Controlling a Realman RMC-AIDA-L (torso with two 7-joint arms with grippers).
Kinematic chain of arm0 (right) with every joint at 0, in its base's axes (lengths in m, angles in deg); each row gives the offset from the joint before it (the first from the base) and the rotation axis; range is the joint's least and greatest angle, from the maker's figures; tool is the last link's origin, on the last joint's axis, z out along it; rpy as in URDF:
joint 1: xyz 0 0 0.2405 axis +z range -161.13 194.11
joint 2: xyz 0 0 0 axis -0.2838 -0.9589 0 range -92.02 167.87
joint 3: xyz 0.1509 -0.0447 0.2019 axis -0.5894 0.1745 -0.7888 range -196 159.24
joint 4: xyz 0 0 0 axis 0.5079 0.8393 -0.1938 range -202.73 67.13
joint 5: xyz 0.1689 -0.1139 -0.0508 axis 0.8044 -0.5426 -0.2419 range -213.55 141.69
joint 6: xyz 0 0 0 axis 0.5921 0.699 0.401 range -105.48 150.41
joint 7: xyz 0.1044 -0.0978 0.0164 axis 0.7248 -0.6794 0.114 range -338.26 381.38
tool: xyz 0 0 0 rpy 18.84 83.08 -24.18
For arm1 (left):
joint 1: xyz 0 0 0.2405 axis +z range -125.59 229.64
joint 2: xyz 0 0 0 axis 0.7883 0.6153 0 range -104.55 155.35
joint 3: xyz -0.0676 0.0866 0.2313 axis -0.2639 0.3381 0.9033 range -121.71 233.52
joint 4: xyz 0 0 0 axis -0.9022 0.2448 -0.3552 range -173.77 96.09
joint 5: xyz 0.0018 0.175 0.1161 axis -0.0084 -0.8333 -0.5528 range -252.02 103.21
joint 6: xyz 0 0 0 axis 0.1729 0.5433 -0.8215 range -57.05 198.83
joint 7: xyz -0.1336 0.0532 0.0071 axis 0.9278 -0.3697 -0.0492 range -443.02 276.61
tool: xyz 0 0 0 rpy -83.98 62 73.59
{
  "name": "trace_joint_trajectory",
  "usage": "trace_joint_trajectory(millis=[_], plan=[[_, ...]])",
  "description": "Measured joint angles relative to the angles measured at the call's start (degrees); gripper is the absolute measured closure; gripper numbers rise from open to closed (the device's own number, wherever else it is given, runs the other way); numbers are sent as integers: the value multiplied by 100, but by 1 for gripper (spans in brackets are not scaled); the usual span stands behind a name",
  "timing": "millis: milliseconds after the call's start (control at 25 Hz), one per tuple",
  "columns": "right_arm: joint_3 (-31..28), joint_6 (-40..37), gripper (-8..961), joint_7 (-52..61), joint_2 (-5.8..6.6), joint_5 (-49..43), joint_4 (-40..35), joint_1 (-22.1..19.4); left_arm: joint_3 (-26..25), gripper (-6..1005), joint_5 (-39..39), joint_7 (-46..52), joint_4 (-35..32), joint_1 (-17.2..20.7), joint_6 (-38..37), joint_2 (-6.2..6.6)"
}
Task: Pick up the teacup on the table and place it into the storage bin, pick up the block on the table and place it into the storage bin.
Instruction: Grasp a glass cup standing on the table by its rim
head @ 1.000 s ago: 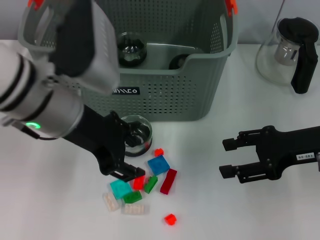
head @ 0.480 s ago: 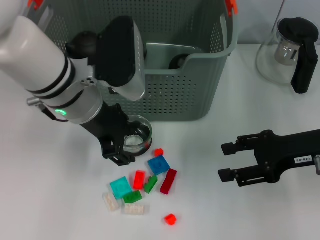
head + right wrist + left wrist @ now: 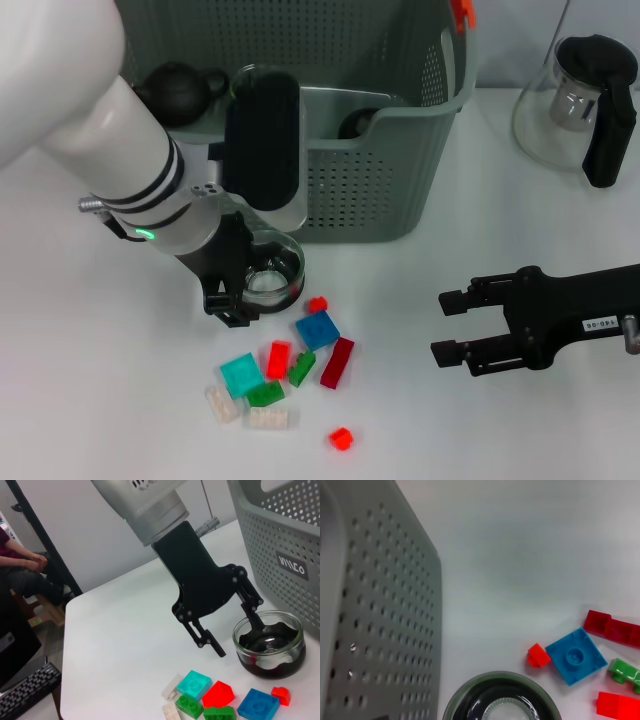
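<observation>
The glass teacup (image 3: 274, 274) stands on the table just in front of the storage bin (image 3: 380, 190). My left gripper (image 3: 248, 298) is open at the cup's rim, and in the right wrist view one of its fingers (image 3: 253, 618) reaches into the teacup (image 3: 270, 648) while the other stays outside. Loose blocks lie beside the cup: a blue one (image 3: 316, 330), a teal one (image 3: 241, 376), a red one (image 3: 278, 359) and a small red one (image 3: 341, 438). My right gripper (image 3: 442, 325) hovers open to the right of them, holding nothing.
A glass pitcher with a black handle (image 3: 580, 100) stands at the back right. A black teapot (image 3: 180, 84) sits inside the bin. Green (image 3: 302, 369), dark red (image 3: 337, 362) and clear blocks (image 3: 267, 418) are in the pile. A seated person (image 3: 25, 565) shows beyond the table.
My left gripper has come down lower at the teacup, its arm swinging right in front of the bin. The right gripper has drifted slightly left.
</observation>
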Motion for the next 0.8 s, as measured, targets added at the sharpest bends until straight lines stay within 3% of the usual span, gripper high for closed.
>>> trace_joint_trajectory(millis=[800], plan=[[1, 29, 179, 21, -4, -2, 10, -14, 187, 357, -67, 23, 784, -223, 584, -5]])
